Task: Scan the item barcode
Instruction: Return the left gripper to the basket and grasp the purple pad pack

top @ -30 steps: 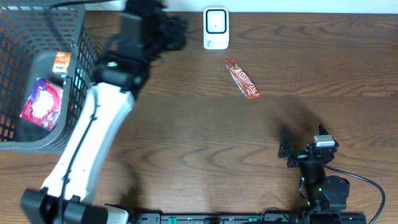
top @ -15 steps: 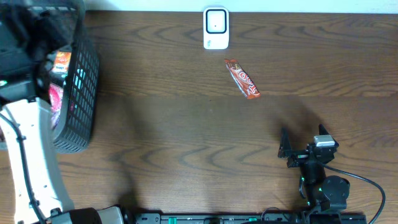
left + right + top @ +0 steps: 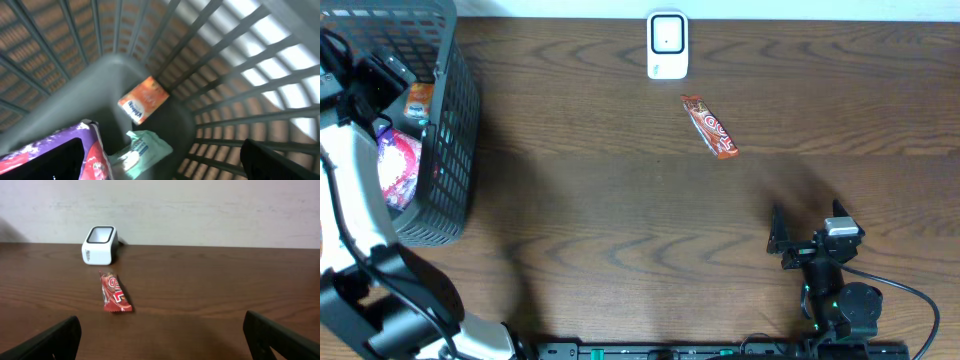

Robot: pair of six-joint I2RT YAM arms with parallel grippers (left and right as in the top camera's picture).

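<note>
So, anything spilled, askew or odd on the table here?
Nothing stands out. The red snack bar lies flat, at a slant, apart from the white scanner; the basket holds its packets.

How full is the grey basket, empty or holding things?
Holding things. The left wrist view shows an orange packet, a purple bag and a pale green packet lying on the floor of the basket.

One basket (image 3: 455, 120) is counted, with three packets inside: one orange (image 3: 144, 100), one purple (image 3: 398, 168), one pale green (image 3: 142, 147). One red snack bar (image 3: 710, 127) and one white scanner (image 3: 667, 45) are recorded. Two arms are noted: left arm (image 3: 345, 190), right arm (image 3: 835, 290).
</note>
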